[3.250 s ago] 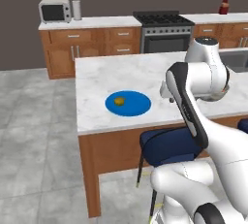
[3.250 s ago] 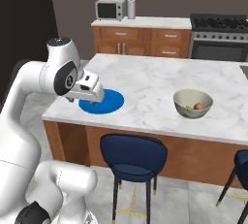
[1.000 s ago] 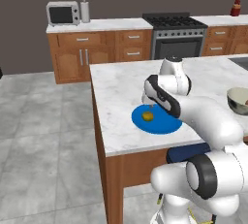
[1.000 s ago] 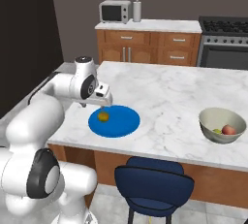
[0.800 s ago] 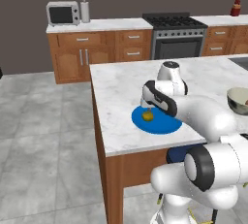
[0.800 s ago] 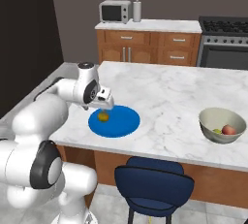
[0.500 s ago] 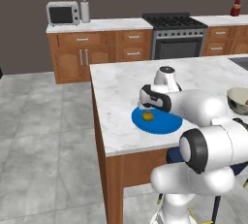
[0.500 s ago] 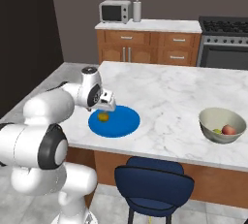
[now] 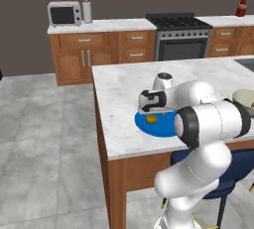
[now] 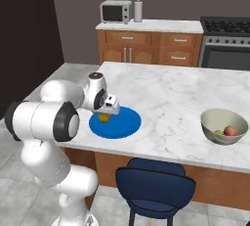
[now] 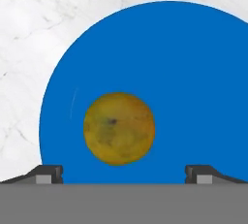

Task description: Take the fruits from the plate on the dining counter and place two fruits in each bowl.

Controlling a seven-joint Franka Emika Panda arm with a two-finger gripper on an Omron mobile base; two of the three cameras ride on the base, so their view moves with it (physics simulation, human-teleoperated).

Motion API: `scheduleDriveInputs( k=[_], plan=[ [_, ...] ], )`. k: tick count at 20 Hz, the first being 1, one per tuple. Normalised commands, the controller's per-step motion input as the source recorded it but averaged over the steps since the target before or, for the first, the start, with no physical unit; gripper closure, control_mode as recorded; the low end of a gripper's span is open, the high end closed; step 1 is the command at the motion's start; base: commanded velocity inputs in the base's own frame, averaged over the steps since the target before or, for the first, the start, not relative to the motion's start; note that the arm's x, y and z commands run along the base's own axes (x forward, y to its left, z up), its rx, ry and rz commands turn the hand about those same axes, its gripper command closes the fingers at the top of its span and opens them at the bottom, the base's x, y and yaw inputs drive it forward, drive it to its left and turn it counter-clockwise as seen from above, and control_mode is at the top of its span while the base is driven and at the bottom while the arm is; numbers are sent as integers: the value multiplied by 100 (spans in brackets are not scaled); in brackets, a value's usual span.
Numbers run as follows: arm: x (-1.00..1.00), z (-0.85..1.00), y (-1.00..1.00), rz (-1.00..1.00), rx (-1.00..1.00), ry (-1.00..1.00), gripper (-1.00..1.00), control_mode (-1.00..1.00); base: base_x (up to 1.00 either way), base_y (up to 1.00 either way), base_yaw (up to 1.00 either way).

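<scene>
The step in hand is judged to be the pick-up of the last fruit left on the plate. The gripper is held just above the olive-yellow fruit, which is seen lying alone on the bright blue plate, on the part of it nearer the robot's own left. The jaws are spread wide, with nothing between them; in the hand view the two finger tips are seen far apart, and the fruit is framed between them, a little off towards one tip.

The plate is set on the white marble top of the dining counter, near its near-left corner as seen in the right base view. Well apart to the right, the pale cream-grey bowl is seen on the same counter, and a pinkish-red fruit and a yellow-green fruit are lying in it. The dark wood bowl cannot be made out here, so its contents cannot be told.

For the next move, a short descent is called for, so that the fruit is brought squarely between the tips. A small sideways correction may be needed first, since the fruit is not quite centred. The jaws are then to be closed gently on the round fruit, which could roll away across the flat plate if it is nudged by one tip alone.
</scene>
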Motion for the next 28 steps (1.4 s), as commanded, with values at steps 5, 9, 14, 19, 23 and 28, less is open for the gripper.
scheduleDriveInputs(
  k=[5,9,14,19,23,28],
  plan=[
    [29,-41,0,0,0,2,-100,-100,0,0,0],
    [5,-25,0,0,0,6,-100,-100,0,0,0],
    [0,-16,0,0,0,9,-100,-100,0,0,0],
    [0,-8,0,0,0,8,100,-100,0,0,0],
    [-9,2,0,1,0,0,100,-100,0,0,0],
    [-53,40,-6,0,0,0,100,-100,0,0,0]
  ],
)
